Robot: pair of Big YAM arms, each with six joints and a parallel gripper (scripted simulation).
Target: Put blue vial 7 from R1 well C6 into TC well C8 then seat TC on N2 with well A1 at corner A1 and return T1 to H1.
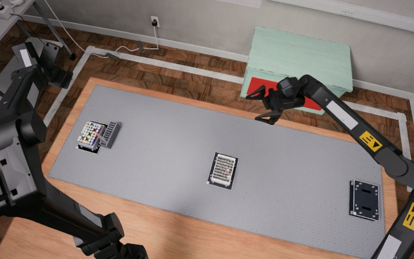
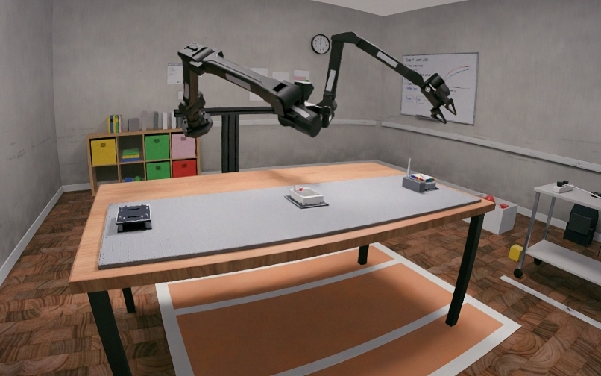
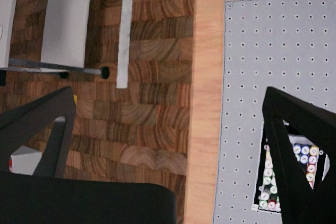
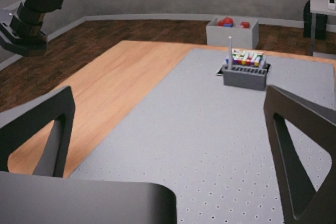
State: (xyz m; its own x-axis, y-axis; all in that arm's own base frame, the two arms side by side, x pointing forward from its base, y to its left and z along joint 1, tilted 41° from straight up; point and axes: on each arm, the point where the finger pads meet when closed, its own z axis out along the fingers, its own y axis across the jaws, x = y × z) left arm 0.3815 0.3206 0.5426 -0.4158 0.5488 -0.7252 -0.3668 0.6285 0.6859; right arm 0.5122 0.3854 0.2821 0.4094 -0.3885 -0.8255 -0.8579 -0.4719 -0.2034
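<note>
Indoors, a grey perforated board [image 1: 169, 141] [image 2: 246, 224] [image 3: 245, 72] [image 4: 190, 137] atop a wooden table [image 1: 156, 222] [image 2: 162, 180] [image 3: 206, 72] [image 4: 110, 87].

White carrier [image 1: 213, 179] [image 2: 306, 198]; dark-grey holder [image 1: 111, 135] [image 2: 413, 184] [image 4: 244, 80]; multicoloured vial caps [image 1: 90, 132] [image 2: 422, 177] [image 3: 306, 158] [image 4: 245, 58].
</note>
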